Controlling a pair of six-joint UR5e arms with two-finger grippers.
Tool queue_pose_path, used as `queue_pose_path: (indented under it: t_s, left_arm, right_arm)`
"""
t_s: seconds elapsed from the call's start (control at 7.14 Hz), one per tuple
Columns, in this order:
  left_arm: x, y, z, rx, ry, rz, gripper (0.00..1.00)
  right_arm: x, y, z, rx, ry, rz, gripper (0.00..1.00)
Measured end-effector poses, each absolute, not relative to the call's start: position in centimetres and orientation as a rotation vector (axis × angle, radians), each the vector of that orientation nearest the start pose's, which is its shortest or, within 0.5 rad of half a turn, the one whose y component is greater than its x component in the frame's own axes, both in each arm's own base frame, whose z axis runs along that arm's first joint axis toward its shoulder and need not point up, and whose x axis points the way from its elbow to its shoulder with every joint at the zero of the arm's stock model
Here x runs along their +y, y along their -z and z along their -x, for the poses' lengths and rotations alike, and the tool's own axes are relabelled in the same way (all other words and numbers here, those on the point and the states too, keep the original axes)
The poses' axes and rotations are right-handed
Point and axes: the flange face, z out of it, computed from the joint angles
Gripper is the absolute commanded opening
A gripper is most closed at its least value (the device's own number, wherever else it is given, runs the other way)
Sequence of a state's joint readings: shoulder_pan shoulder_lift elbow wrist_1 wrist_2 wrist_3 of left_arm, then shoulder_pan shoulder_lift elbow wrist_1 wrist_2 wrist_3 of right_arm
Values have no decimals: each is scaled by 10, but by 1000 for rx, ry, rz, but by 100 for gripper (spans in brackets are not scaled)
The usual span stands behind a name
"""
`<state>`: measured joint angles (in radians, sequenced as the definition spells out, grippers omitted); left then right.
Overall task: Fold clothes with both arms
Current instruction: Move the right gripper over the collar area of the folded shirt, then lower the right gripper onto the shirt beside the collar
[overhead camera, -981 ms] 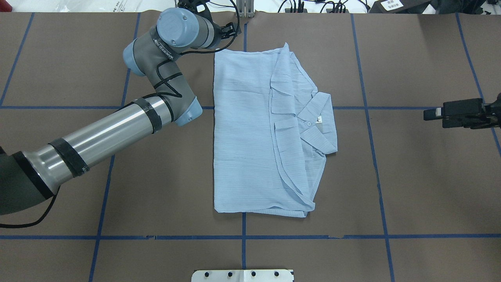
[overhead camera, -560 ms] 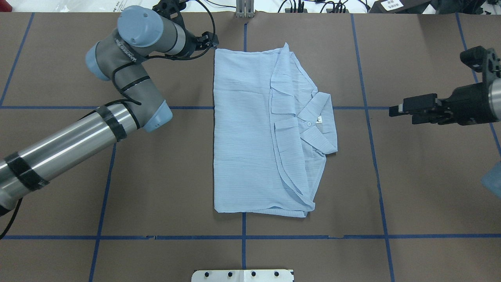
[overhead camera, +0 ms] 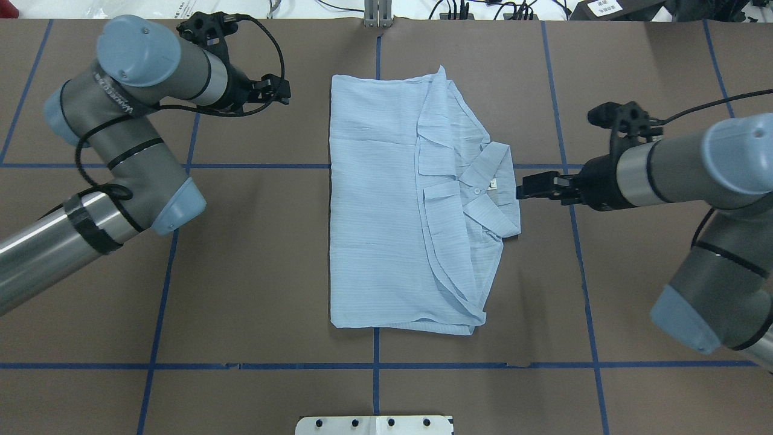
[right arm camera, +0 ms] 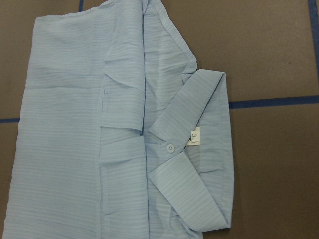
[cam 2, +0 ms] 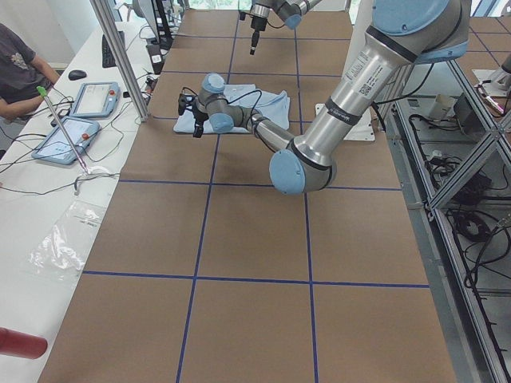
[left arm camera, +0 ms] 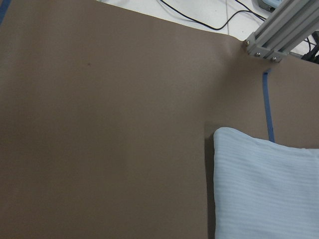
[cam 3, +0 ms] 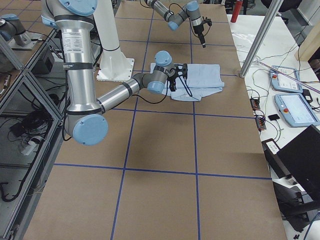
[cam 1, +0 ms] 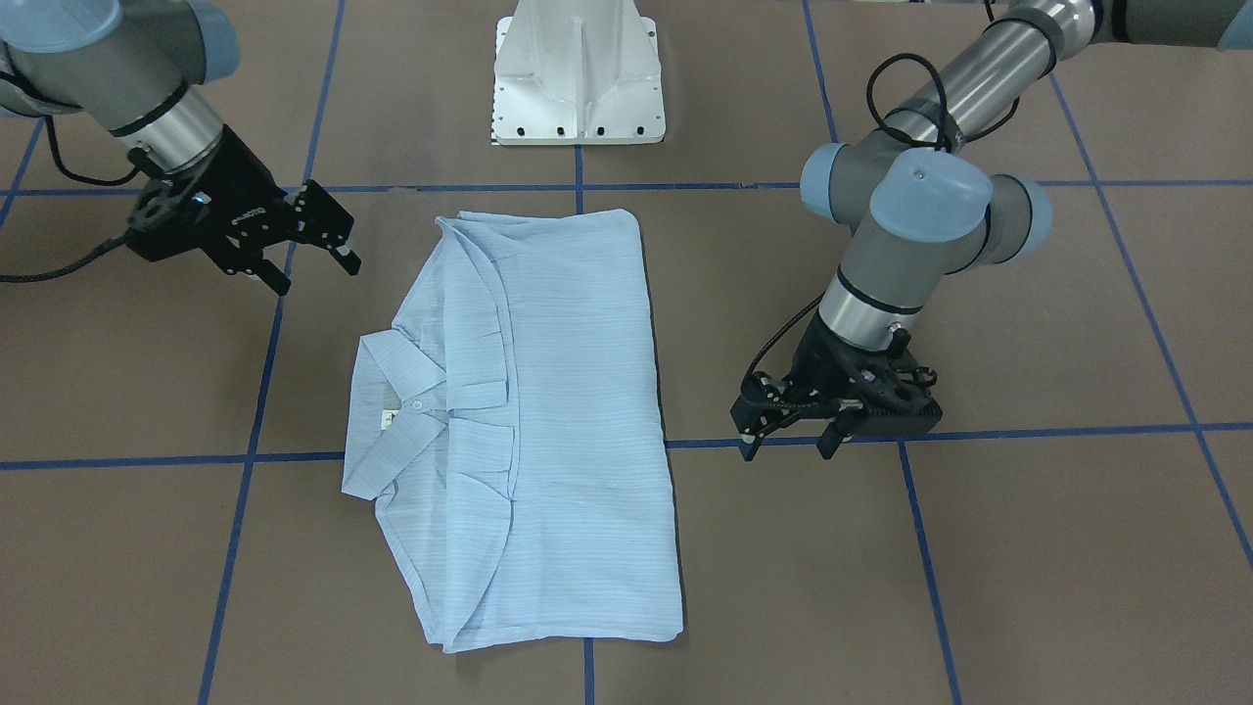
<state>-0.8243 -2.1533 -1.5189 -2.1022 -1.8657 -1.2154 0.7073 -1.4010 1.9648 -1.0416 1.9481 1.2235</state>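
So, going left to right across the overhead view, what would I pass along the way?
Left end effector → shirt → right end effector.

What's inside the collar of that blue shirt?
A small white label and one white button show inside the collar. The shirt is folded, hiding anything deeper.

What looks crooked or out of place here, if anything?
Nothing is spilled or damaged. The shirt lies folded in a fairly neat rectangle; only its collar juts out past one side, and the flaps beside it lie wavy.
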Motion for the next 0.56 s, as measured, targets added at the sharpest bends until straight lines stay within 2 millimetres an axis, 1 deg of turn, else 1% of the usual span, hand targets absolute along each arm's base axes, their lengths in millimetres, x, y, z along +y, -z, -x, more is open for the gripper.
queue_pose_path:
  t_s: [0.14, 0.28, 0.42, 0.56]
  left_arm:
    - [-571, -273, -385, 1024, 259, -366, 100]
    - [-562, -269, -378, 1022, 258, -364, 100]
    - [-559, -268, -375, 1020, 257, -363, 100]
    - [-558, -268, -374, 1020, 257, -361, 100]
  right_arm:
    - [-409, -304, 382, -1044, -97, -268, 100]
    - [-394, -283, 420, -986, -70, -286, 100]
    - [-377, -264, 453, -923, -35, -302, 100]
    - [-361, -254, 480, -861, -3, -321, 100]
